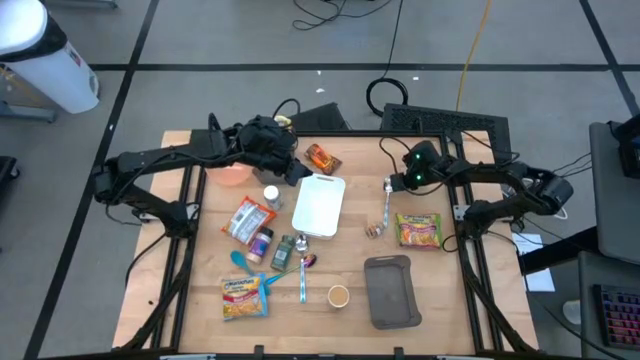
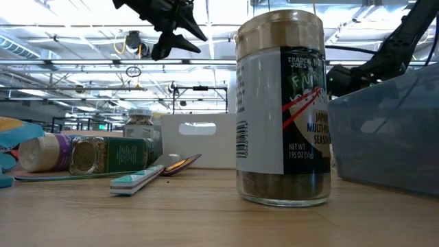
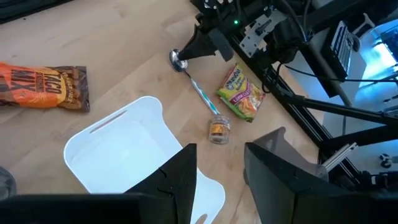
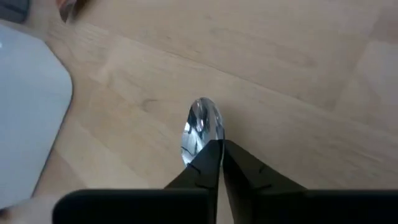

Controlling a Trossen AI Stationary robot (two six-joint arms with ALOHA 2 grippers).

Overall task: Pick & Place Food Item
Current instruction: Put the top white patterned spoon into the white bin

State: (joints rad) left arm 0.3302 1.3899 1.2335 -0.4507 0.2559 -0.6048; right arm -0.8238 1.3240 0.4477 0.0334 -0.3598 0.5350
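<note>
Hovering over the white tray [image 1: 319, 205], left gripper [image 3: 219, 171] jaws open; right gripper [image 4: 221, 152] jaws closed at the spoon [image 4: 200, 127]

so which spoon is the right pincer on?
The silver-bowled spoon with the pale teal handle, right of the white tray. The right pincer is shut at its bowl; the other spoon lies untouched nearer the front.

Spoon [image 1: 386, 205] lies between board [image 1: 319, 205] and, seemingly, noodles [image 1: 419, 229].

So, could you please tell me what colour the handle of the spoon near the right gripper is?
Light teal, clearest in the left wrist view: spoon handle.
</note>
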